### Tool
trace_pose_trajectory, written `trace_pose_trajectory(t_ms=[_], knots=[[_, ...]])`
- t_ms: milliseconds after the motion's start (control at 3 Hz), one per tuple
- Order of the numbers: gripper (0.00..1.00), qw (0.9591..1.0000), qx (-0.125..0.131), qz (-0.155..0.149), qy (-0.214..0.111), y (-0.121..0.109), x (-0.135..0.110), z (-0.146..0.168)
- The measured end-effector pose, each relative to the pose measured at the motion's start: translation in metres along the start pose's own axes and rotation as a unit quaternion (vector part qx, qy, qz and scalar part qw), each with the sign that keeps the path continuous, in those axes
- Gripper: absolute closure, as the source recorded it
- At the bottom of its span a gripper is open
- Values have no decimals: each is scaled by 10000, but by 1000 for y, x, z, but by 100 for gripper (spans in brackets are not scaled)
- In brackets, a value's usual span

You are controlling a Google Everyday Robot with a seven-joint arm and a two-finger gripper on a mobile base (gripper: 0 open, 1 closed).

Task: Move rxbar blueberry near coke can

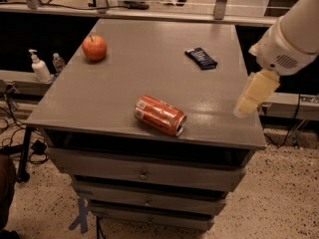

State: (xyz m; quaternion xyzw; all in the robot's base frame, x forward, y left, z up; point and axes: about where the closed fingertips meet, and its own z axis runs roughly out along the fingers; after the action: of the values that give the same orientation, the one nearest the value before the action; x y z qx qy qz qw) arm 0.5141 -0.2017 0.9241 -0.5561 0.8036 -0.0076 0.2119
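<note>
The rxbar blueberry (201,58), a flat dark navy wrapper with white lettering, lies at the far right of the grey tabletop (124,78). The coke can (159,115), red-orange with white markings, lies on its side near the front edge, silver end to the right. My gripper (253,94) hangs from the white arm (291,36) over the table's right edge, to the right of the can and nearer the front than the bar. It touches neither.
An orange-red apple (94,47) sits at the far left of the tabletop. Drawers (144,173) are under the top. A soap dispenser (39,67) and a small bottle (59,62) stand on a ledge to the left. A railing runs behind the table.
</note>
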Motion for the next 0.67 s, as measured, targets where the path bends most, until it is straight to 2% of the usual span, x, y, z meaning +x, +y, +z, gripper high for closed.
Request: trace_pose_trajectory(t_ms=[333,667], knots=[[0,9995,241,172,-138,-37,-16,31],[0,9971,441,557,-277,-78,-29,55]])
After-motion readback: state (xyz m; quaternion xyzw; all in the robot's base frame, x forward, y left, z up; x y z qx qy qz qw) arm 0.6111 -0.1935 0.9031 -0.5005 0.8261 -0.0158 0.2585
